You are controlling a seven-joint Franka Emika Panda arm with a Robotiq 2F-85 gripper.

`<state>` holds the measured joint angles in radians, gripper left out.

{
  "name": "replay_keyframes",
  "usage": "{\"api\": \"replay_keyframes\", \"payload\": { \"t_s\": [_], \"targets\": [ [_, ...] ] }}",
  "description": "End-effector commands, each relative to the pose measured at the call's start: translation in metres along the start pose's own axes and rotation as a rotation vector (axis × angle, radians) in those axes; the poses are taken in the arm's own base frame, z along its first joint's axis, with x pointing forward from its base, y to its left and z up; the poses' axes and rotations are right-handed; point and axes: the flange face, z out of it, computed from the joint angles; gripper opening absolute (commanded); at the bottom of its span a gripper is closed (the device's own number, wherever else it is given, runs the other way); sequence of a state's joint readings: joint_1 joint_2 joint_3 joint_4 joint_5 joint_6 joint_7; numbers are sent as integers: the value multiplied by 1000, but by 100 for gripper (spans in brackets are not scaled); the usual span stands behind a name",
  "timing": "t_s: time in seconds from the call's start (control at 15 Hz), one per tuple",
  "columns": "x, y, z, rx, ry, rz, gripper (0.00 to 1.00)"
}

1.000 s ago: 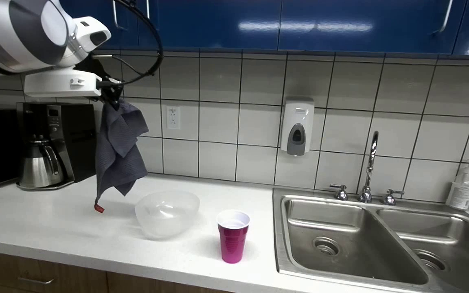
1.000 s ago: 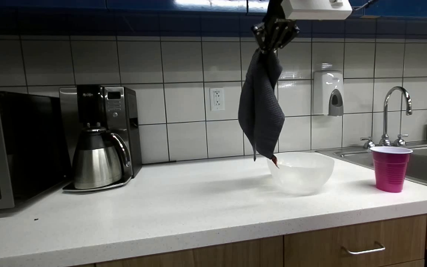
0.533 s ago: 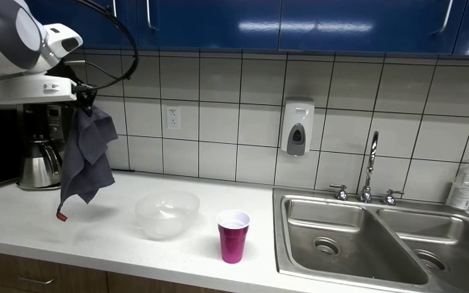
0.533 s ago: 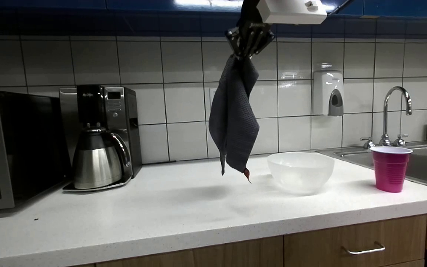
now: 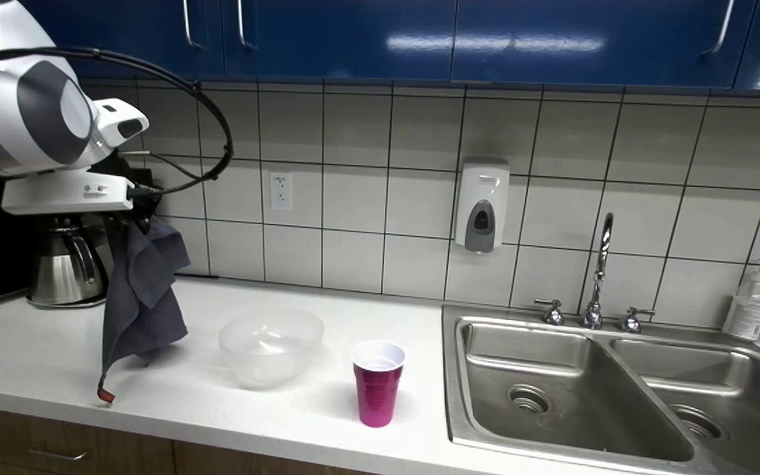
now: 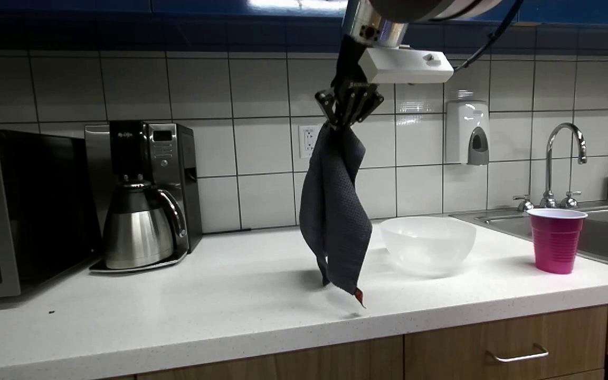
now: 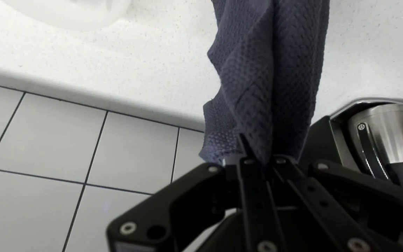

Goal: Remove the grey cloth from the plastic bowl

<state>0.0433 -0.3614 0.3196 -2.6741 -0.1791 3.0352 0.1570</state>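
Note:
The grey cloth hangs from my gripper, which is shut on its upper end. In both exterior views the cloth hangs beside the plastic bowl, with its red tag low over the counter's front part. I cannot tell whether its lower end touches the counter. The translucent plastic bowl stands upright on the counter; it also shows in the other view with no cloth in it. In the wrist view the cloth comes out between the fingertips, and part of the bowl shows at the upper left.
A magenta cup stands between the bowl and the steel sink. A coffee maker with a steel carafe and a microwave stand on the opposite side of the cloth. The tiled wall rises behind the white counter.
My gripper has carried the cloth sideways, away from the bowl and toward the coffee maker side, then lowered it so its bottom end is close to the counter. The bowl and cup have not moved.

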Motion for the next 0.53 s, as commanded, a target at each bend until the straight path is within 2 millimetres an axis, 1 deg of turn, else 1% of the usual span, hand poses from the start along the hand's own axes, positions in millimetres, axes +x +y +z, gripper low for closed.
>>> {"api": "replay_keyframes", "payload": {
  "t_s": [0.0,0.27,0.47],
  "targets": [
    [-11,2,31,31,-31,-3,1],
    [-33,2,62,59,-107,11,1],
    [-46,2,78,70,-157,22,1]
  ]
}}
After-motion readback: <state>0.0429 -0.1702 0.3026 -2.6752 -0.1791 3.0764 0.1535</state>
